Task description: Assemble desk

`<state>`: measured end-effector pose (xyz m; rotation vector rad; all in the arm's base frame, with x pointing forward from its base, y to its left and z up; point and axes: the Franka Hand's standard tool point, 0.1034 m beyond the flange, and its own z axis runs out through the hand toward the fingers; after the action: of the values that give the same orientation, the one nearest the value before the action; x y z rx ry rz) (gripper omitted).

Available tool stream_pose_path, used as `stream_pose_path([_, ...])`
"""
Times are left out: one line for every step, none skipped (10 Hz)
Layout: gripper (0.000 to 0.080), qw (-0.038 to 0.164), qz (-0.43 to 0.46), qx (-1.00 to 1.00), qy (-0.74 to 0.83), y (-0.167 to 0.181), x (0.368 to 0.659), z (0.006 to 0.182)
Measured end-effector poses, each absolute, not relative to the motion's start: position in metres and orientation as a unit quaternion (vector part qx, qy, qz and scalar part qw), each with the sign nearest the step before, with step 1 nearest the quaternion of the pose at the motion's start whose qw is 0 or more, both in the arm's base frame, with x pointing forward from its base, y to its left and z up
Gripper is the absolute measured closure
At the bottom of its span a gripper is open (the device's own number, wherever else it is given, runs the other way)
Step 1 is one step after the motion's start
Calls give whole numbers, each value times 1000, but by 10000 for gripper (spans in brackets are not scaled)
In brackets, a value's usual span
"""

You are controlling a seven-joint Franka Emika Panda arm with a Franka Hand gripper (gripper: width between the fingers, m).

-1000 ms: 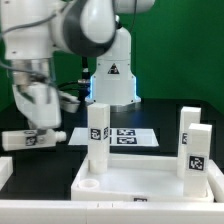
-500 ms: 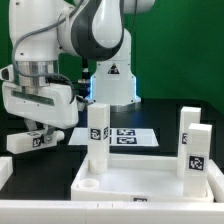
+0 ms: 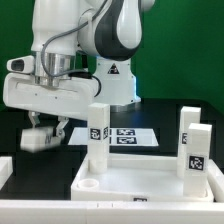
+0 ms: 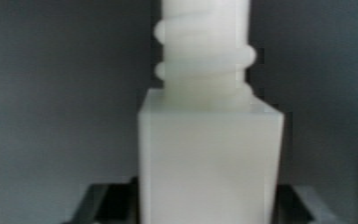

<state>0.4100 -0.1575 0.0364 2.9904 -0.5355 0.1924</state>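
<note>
The desk tabletop (image 3: 140,178) lies rim-up at the front of the exterior view. One white tagged leg (image 3: 98,135) stands upright at its far corner on the exterior view's left. Two more tagged legs (image 3: 195,152) (image 3: 188,122) stand at the exterior view's right. My gripper (image 3: 38,132) hangs left of the tabletop, opening around another white leg (image 3: 36,140) just above the table. In the wrist view this leg (image 4: 208,140) fills the middle, its threaded peg (image 4: 204,45) pointing away, between my dark fingers (image 4: 108,205) of the gripper (image 4: 208,208).
The marker board (image 3: 128,136) lies flat on the black table behind the tabletop. The white robot base (image 3: 112,80) stands behind it against a green backdrop. A white edge (image 3: 4,170) shows at the exterior view's far left.
The arm has swung toward the exterior view's right and the wrist has turned. The leg between my fingers, lying lengthwise before, now points more toward the camera and sits slightly higher.
</note>
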Motion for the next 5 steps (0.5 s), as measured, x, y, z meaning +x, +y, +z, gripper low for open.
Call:
stream_pose_path([326,49,63,981,-176,-158,410,36])
stream_pose_path([191,49,63,981,-176,-158,410,36])
stream_pose_path([163,49,63,981,-176,-157,410,36])
stream_pose_path([163,32,49,980,-189,-151,410,34])
stream_pose_path([152,-11,6,981,-195,-141,419,39])
